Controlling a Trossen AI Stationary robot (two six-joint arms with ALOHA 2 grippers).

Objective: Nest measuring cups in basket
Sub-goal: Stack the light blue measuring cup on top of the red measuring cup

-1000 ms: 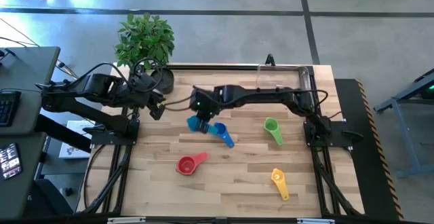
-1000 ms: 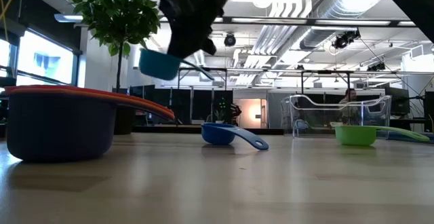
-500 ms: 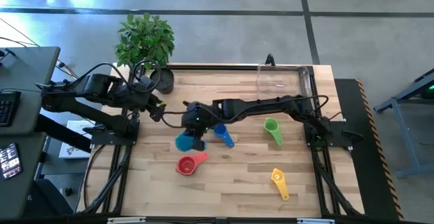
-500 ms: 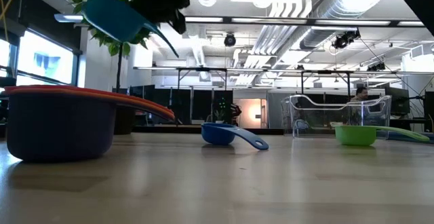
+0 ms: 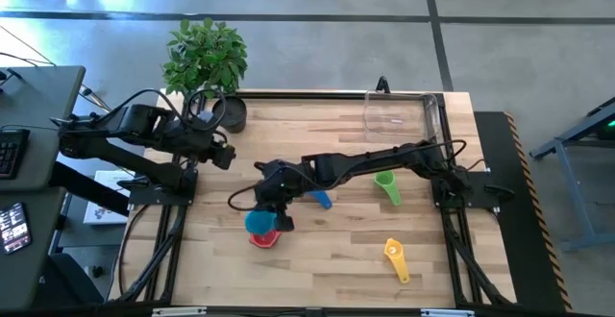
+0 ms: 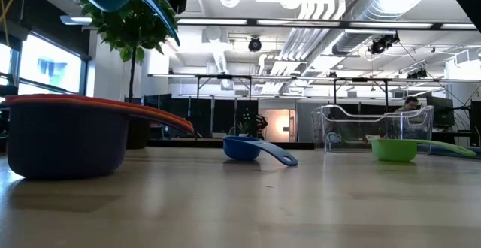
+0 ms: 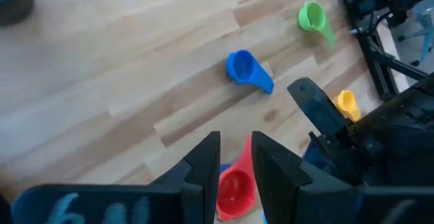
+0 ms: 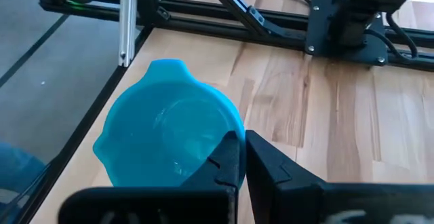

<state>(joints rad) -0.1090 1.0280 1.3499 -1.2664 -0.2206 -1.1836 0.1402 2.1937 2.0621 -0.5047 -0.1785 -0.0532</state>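
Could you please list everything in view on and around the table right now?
Teal cup: one, held above the red cup by the right claw.
Red cup: one, front left of the table.
Blue cup: one, table middle.
Green cup: one, right of middle.
Yellow cup: one, front right.
Purple cup: one, under the red cup, close to the low camera.
Basket: one, clear, back right corner.
Plant: one, green, back left.
Right claw: shut on the teal cup's rim.
Left claw: back left, empty.

The bare wooden table (image 5: 327, 259) near the front is interrupted by a red cup and a small yellow plastic cup (image 5: 395, 257); the centre is blocked by the outstretched right arm (image 5: 375, 154).
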